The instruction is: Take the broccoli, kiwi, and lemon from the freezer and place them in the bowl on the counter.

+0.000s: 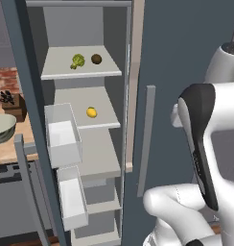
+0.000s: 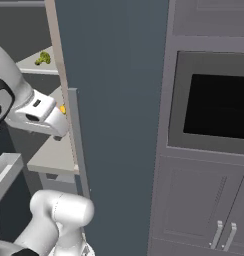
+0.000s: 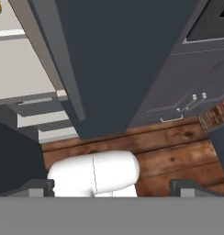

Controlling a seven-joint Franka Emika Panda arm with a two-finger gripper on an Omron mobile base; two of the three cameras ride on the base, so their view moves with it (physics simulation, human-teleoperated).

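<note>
End effector: jaws spread wide, holding nothing, pointed down at the brown wood plank floor in front of the tall dark grey freezer. Its open shelves lie up and to the side of the end effector. Bumpy yellow-green broccoli floret and dark brown egg-shaped kiwi sit near each other on the upper white shelf. Bright yellow oval lemon lies on the shelf below them. Wide pale grey-green bowl rests on the light tan bench, well away from the end effector, beyond the freezer door.
</note>
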